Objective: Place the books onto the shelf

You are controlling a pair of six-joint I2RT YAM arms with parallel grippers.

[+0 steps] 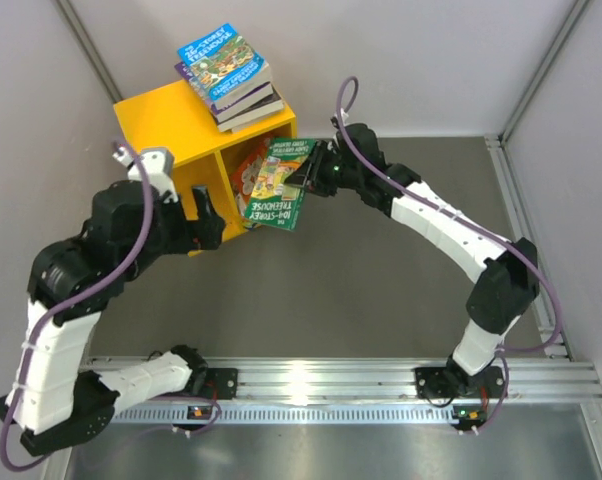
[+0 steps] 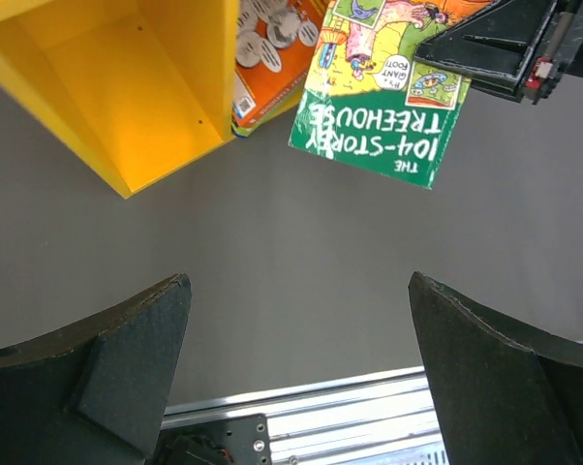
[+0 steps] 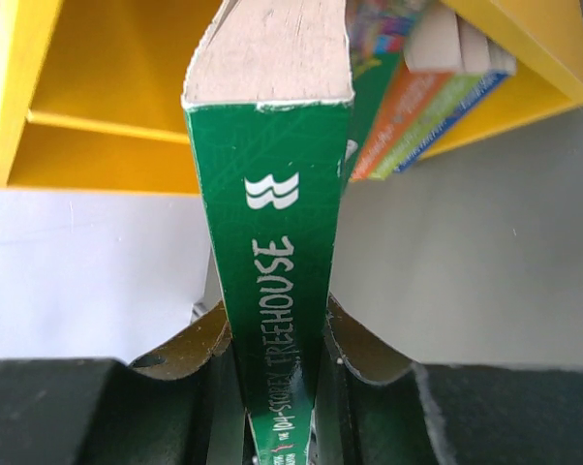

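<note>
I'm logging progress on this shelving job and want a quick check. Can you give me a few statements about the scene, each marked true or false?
1. The right tool grips a green book. True.
2. The left tool is shut on a book. False: it is open and holds nothing.
3. A stack of books lies on top of the shelf. True.
4. The orange book stands in the left compartment. False: that compartment looks empty, and the orange book is on the other side of the divider.
</note>
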